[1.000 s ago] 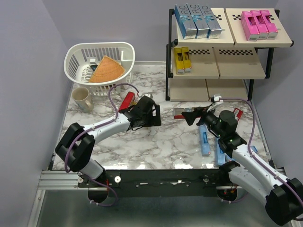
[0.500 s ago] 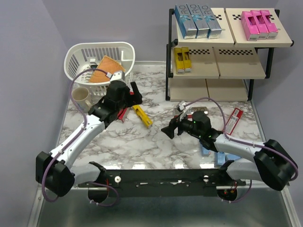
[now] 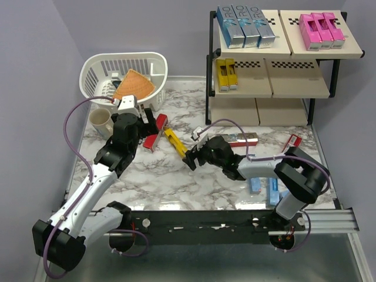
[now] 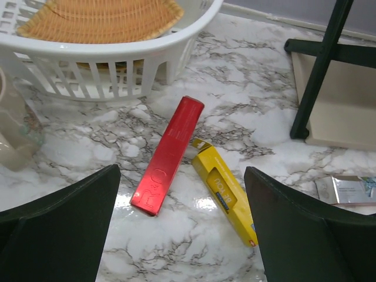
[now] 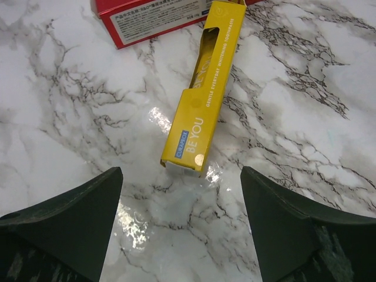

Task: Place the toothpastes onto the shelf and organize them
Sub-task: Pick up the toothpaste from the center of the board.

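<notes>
top: high, rear, whole table (image 3: 176,176) | L/R wrist: close, down-facing; both share yellow carton (image 4: 223,200)

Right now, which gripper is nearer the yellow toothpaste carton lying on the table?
Right. The right gripper hovers open at the near end of the yellow carton; the left gripper, also open, is farther off, past the red carton.

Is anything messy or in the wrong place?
Yes. A red toothpaste and a yellow toothpaste lie crooked on the marble table beside the white basket, while others sit in neat rows on the shelf.
</notes>
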Motion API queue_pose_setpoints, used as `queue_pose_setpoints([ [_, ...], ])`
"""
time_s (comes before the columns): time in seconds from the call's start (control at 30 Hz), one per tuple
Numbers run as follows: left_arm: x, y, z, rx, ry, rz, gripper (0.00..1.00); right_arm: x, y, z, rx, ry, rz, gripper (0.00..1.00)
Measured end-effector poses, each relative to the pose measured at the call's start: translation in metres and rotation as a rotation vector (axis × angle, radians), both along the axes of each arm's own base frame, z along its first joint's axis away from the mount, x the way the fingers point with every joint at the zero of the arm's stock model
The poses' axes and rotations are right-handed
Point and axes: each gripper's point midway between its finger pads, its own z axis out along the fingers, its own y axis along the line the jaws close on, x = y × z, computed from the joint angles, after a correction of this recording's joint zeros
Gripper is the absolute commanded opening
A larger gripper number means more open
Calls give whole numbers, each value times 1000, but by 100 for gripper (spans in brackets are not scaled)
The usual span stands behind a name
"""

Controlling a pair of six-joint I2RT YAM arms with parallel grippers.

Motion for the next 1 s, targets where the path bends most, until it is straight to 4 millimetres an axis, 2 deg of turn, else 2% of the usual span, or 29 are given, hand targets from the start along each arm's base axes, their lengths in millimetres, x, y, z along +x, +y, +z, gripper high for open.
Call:
queue_pose_setpoints([
  [0.23, -1, 13, 8, 48, -35, 41, 99, 18, 23, -24, -63, -18, -44, 84],
  [0.37, -1, 14, 9, 53, -38, 44, 99, 21, 30, -36, -100, -32, -74, 72],
  [0.53, -1, 14, 9, 56, -40, 43, 99, 26, 27, -58, -143, -30, -124, 57],
  [0.77, -1, 13, 12, 51, -49, 37, 99, 25, 27, -57, -114, -32, -147, 38],
  [1.0, 1, 1, 11, 18, -63, -20, 99, 10, 13, -54, -61, 31, -178, 31],
])
